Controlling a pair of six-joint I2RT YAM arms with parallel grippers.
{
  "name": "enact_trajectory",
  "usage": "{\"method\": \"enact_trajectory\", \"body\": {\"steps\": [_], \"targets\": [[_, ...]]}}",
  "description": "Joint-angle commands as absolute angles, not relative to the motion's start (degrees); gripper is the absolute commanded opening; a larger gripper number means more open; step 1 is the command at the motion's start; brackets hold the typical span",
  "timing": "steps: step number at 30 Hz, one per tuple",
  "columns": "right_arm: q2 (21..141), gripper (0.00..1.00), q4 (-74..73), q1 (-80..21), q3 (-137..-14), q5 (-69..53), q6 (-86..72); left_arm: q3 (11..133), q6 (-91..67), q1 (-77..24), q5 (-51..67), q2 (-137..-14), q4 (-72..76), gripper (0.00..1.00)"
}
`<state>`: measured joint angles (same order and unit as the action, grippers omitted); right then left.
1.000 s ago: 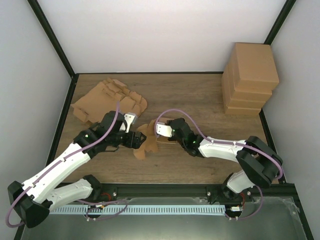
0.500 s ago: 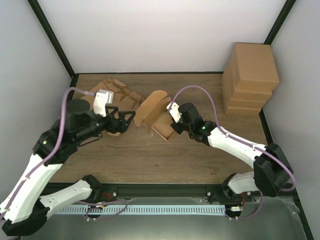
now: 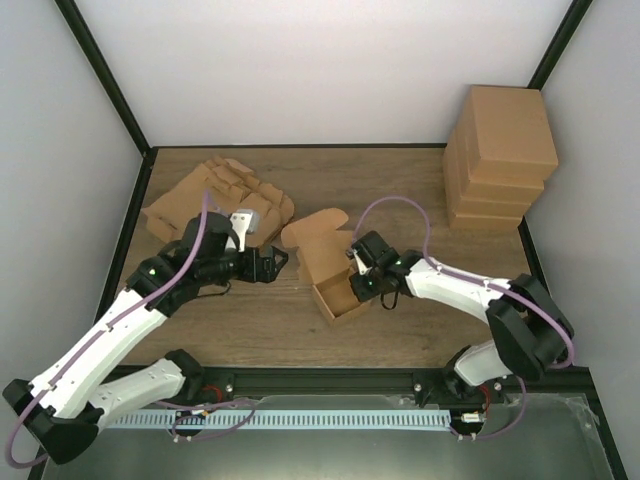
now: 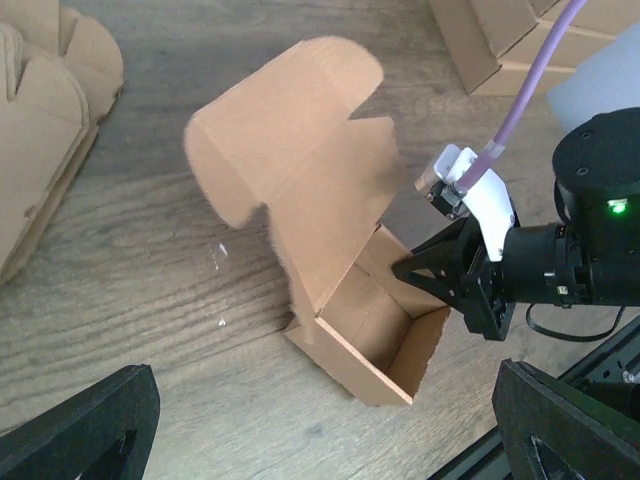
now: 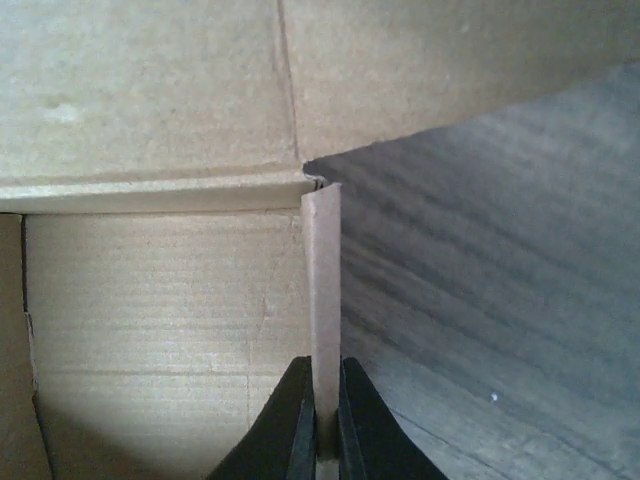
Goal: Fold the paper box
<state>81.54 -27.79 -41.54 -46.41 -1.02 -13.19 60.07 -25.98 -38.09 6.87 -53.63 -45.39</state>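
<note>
Near the middle of the table, a little toward the near edge: one paper box, open at the top, standing on its base, with its lid flap raised on the far-left side.

Clamped on the box's right wall: right gripper, fingers drawn in to a narrow slit, nothing but the thin cardboard edge between them. Same grip plain in the left wrist view, black fingertips meeting at the wall's top edge.

Just left of the box, over bare wood: left gripper, spread wide, holding nothing, touching nothing, pointed at the box and apart from it. One dark finger in each bottom corner of its own camera view, the whole box framed between them.

Counted: two arms, two grippers. One open box. One loose pile of flat cardboard blanks by the far left corner, sheets overlapping, too jumbled to number. One stack of closed boxes in the far right corner, well apart from the open box; several layers, exact count unclear.
</note>
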Motion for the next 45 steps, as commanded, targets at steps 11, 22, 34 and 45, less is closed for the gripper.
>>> {"method": "enact_trajectory", "body": {"steps": [11,22,34,45], "targets": [[89.2,0.2,-21.07,-46.42,-42.63,7.86,-20.84,54.73,-26.78,-36.18,8.09,-54.07,-38.56,0.94],[92.33,0.01,-26.43,-49.42,-47.01,17.93,-23.14,54.72,-25.75,-35.86,8.34,-55.37,-38.33,0.94],[86.62,0.47,-26.02,-50.1,-47.5,14.04,-26.0,51.32,-26.18,-35.86,10.54,-55.5,-36.55,0.95],[77.89,0.76,-25.24,-46.73,-49.96,5.25,-23.13,45.38,-29.98,-35.86,8.47,-58.69,-28.23,0.96]]}}
